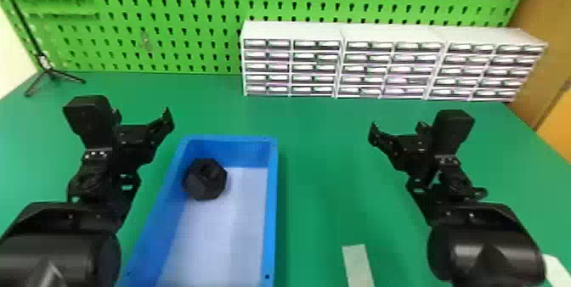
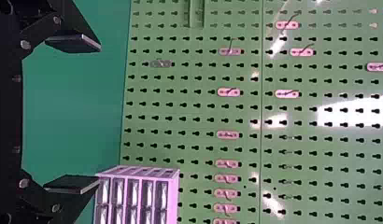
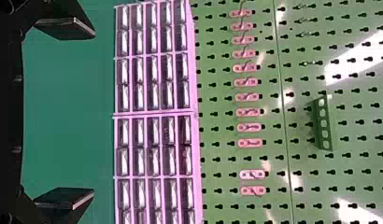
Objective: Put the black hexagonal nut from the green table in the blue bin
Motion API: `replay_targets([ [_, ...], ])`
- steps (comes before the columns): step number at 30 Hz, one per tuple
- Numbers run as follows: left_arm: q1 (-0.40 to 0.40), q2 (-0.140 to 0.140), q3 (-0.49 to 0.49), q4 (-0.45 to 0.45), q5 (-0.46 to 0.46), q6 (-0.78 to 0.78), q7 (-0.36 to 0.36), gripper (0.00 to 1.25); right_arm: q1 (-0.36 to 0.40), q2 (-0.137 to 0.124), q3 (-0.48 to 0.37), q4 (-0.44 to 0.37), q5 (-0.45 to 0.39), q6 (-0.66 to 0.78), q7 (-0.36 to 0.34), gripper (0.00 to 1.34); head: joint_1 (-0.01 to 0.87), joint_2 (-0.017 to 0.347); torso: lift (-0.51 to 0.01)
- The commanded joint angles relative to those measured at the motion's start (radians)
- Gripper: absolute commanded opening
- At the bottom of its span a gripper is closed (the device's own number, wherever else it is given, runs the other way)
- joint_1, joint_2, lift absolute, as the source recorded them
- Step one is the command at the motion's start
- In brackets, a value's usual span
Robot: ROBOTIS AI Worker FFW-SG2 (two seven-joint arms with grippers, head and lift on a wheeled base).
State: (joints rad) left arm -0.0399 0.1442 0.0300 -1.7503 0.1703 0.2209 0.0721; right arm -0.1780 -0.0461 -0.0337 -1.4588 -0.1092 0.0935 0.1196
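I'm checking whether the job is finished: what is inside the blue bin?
The black hexagonal nut rests in the blue bin, toward its far left corner. The pale floor beneath it is covered; the bin's near end is cut off.

Passage over green bench [image 1: 323, 158] right of the open-topped blue bin [image 1: 270, 205], drawer cabinets [image 1: 382, 33] and pegboard [image 1: 191, 23] blocking the back

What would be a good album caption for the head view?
Black hexagonal nut inside the blue bin, between two open robot grippers over a green table.
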Motion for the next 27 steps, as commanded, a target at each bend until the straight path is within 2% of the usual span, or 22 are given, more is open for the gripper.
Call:
replay_targets([
  [1,0.0,0.0,0.001,0.0,-0.002,0.0,0.0,0.98,0.0,0.0,0.0,0.0,-0.001,0.0,0.0,1.22,0.683,0.028,-0.096],
  [27,0.0,0.0,-0.001,0.0,-0.002,0.0,0.0,0.98,0.002,0.0,-0.002,0.0,-0.006,-0.002,0.0,1.22,0.683,0.028,-0.096],
])
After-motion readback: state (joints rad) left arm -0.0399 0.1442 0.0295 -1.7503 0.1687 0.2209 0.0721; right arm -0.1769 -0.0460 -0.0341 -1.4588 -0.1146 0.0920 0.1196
